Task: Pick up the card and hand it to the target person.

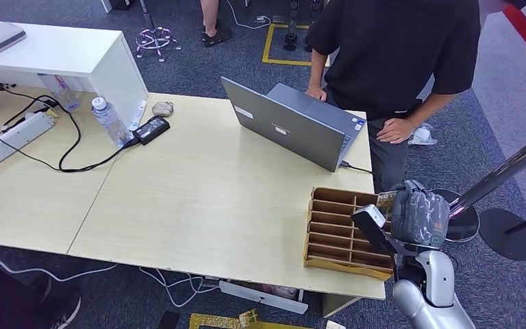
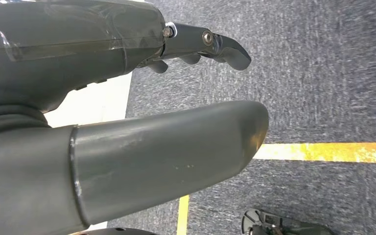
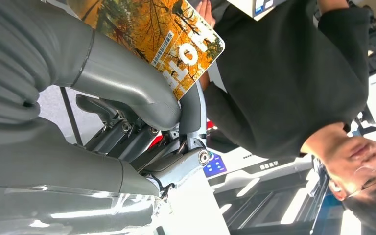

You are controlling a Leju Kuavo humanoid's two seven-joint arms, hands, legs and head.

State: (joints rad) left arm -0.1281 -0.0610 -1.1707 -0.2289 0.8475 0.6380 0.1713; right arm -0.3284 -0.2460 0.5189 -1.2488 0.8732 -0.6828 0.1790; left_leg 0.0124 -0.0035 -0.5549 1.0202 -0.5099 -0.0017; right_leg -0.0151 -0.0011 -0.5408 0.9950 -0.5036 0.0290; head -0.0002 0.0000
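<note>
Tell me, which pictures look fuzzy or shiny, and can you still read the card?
Head view: sharp and evenly lit, soft shadows under the laptop. Left wrist view: the carpet is smeared with blur, and the left hand up close has a dull sheen. Right wrist view: the card between the right hand's fingers is crisp, big white letters readable; the bright background looks washed out.

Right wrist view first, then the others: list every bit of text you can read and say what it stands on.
"HOT": large white letters on the autumn-leaf card held by the right hand; the word may run on under the thumb.
White strip of small print on the same card: too small to read.
White characters on the dark panel behind the person: blurred.
Laptop lid stickers, head view: too small to read.
Water bottle label: unreadable.
</note>
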